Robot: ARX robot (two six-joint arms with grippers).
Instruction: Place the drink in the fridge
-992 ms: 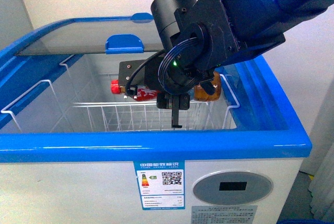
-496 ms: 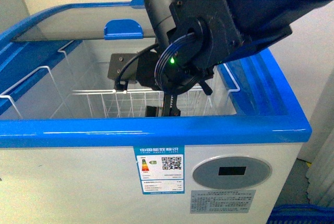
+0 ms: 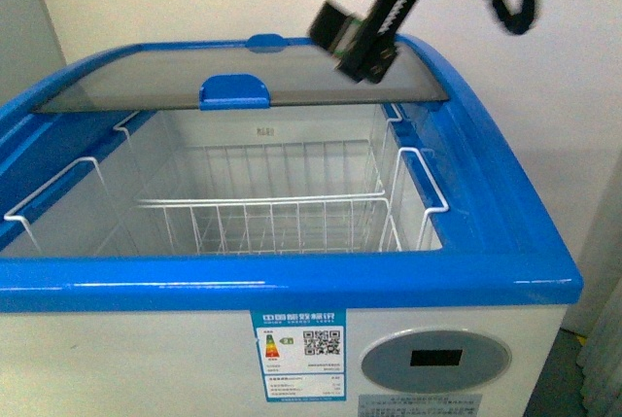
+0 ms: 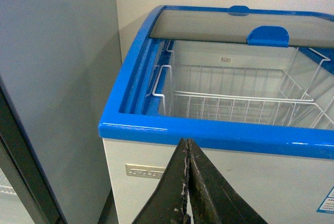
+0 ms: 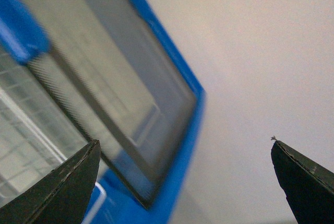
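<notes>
I'm seeing the white fridge showing a blue rim and white wire baskets. Its oval panel is looking grey.

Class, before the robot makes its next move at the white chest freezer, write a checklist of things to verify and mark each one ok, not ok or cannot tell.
1. Glass sliding lid pushed back, white chest freezer with blue rim open: ok.
2. Right hand open and holding nothing: ok; the right wrist view shows its fingers wide apart with only wall and lid between them.
3. Right hand clear of the opening: ok; in the front view it is above the lid's far edge.
4. Left hand out of the freezer: ok; it sits shut in front of the blue rim.
5. Bottle resting in the white wire basket: cannot tell; no bottle shows in any view.
</notes>
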